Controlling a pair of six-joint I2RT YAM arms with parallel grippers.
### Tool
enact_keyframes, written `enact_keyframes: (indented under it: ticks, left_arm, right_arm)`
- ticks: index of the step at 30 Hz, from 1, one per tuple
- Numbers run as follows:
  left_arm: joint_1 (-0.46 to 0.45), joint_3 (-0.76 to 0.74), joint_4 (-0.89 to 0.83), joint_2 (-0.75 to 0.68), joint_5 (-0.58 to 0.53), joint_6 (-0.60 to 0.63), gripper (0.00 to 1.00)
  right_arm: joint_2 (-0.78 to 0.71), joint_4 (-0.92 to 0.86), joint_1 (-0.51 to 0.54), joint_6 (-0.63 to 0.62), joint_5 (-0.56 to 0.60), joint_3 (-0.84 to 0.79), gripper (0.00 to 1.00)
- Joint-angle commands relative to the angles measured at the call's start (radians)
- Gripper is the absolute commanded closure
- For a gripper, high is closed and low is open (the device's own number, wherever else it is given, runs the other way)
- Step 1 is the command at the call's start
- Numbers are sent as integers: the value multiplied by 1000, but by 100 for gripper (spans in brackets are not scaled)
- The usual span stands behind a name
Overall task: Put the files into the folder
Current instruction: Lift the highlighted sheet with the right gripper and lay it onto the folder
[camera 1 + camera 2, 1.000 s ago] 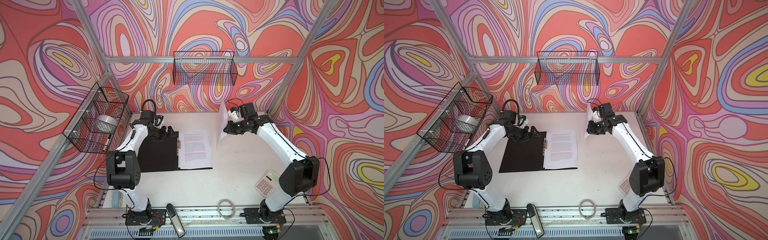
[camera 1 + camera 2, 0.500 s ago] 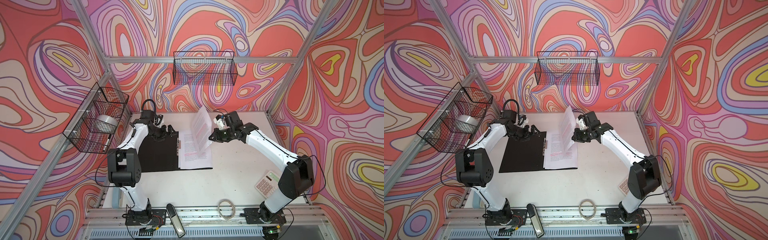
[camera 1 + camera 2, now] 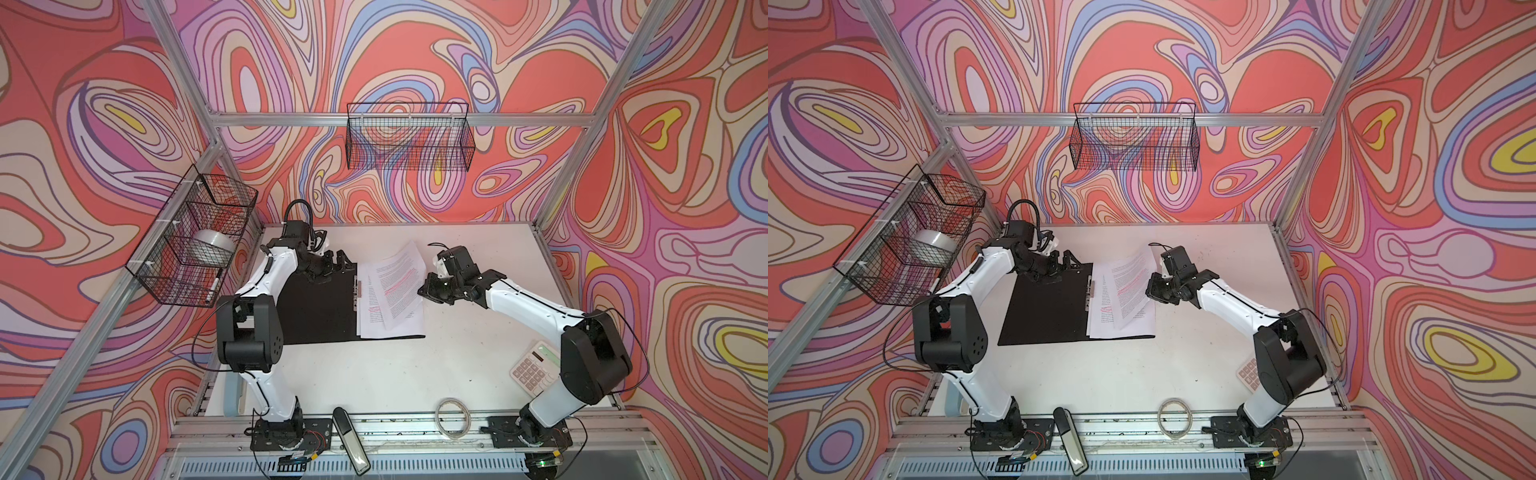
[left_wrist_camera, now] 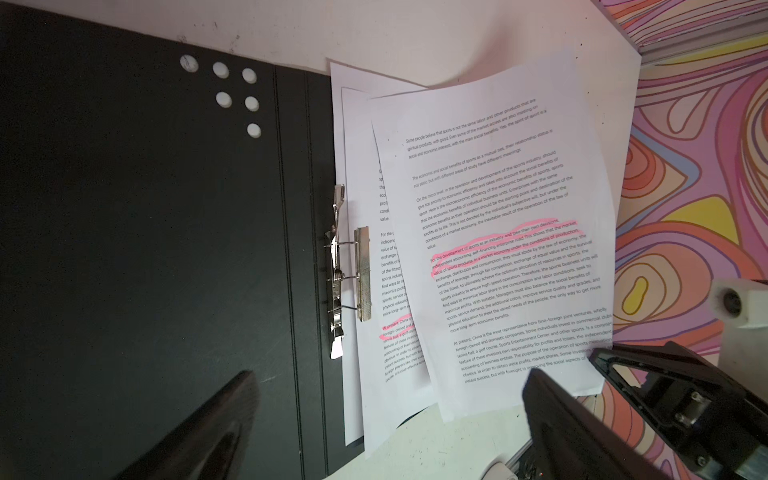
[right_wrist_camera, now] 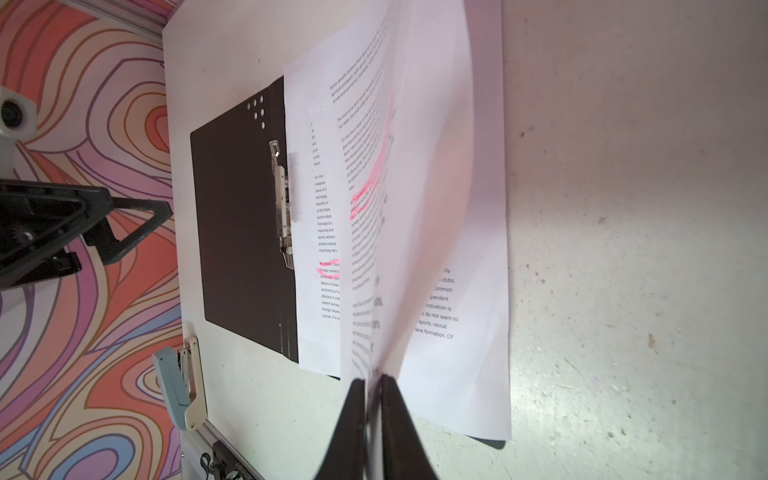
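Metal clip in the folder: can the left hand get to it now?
Probably yes. The left hand is open and empty, hanging over the open folder near the metal clip. Nothing lies on the clip; the right hand only pinches the top sheet.

The left arm (image 3: 272, 278) rises from its base to a raised elbow, then angles down and forward, wrist turned toward the middle. The left pincer (image 3: 341, 266) hangs in the air with its jaws spread wide. The right arm (image 3: 530, 305) stretches low toward the middle. The right pincer (image 5: 372, 380) faces the left arm, jaws drawn almost together
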Motion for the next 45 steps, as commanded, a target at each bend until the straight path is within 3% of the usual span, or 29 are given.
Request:
enact_keyframes:
  ticks: [1,13,17,20,24,28,32,45]
  left_arm:
    - [6,30,-8,24,17,-5,0]
    - [6,36,-22,42,36,1,0]
    - [6,33,-21,44,34,10,0]
    - [5,26,-10,42,7,19,0]
    - [5,16,-9,46,12,20,0]
    - [6,13,-11,44,8,21,0]
    - [6,13,-11,46,11,21,0]
    - [6,16,-11,61,13,40,0]
  right_arm:
    - [8,-6,30,27,48,10,87]
    - [124,-210,113,-34,197,84,66]
    - [127,-252,118,-59,232,95,64]
    - [127,-266,115,-91,271,113,64]
    - [205,-291,113,-147,240,203,68]
    - [259,-251,113,-166,191,238,80]
    - [297,-245,113,-172,179,241,85]
    - [358,-269,114,-248,144,271,84]
